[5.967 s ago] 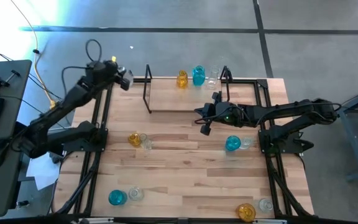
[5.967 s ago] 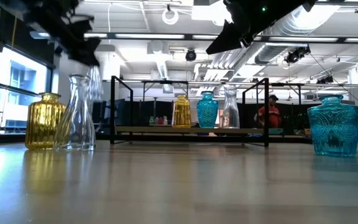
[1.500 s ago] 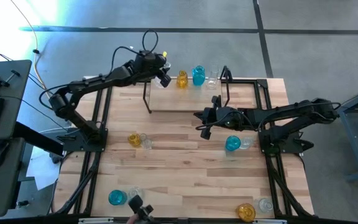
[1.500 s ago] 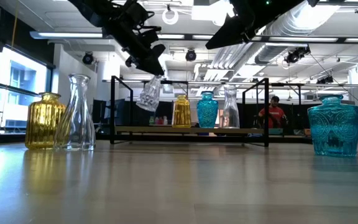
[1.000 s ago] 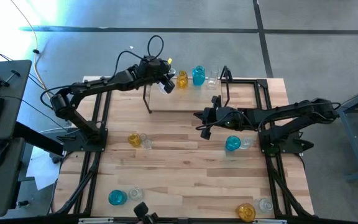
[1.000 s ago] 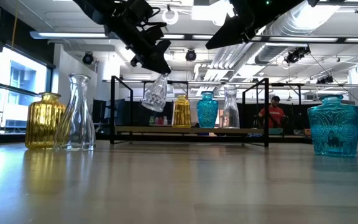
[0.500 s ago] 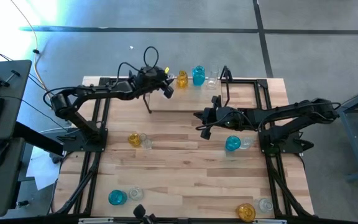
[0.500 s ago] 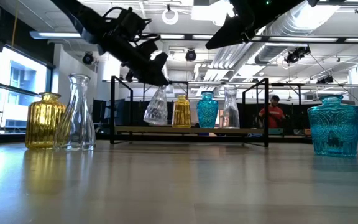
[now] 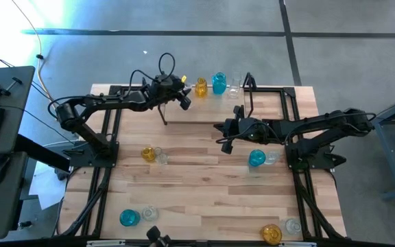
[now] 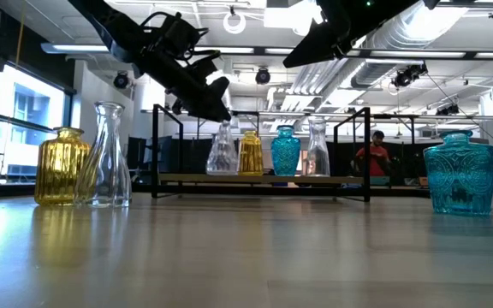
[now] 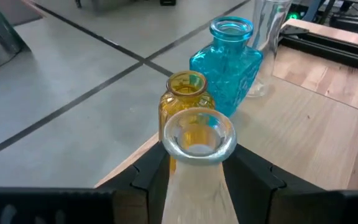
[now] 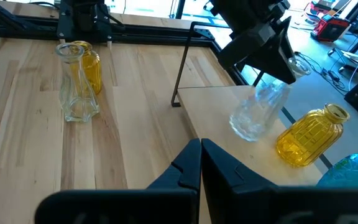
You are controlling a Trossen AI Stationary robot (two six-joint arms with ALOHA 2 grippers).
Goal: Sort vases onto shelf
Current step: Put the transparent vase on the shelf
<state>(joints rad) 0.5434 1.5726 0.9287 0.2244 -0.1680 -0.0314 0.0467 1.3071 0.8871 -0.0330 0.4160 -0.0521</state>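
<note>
Low view: left gripper (image 10: 215, 96), fingers loosening around the clear vase (image 10: 222, 152) standing on the shelf (image 10: 349, 179); next, lift clear. Right gripper (image 12: 199, 163) is closed, empty.

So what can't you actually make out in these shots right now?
- Clear vase at the left gripper: whether the fingers grip or have let go, no view settles.
- Its base on the shelf: hidden by the arm in the high view.
- Table's front-edge object: cut off.

Overhead view straight down, table-level view across, two wrist views close in, all sharing the shelf (image 9: 204, 103).
</note>
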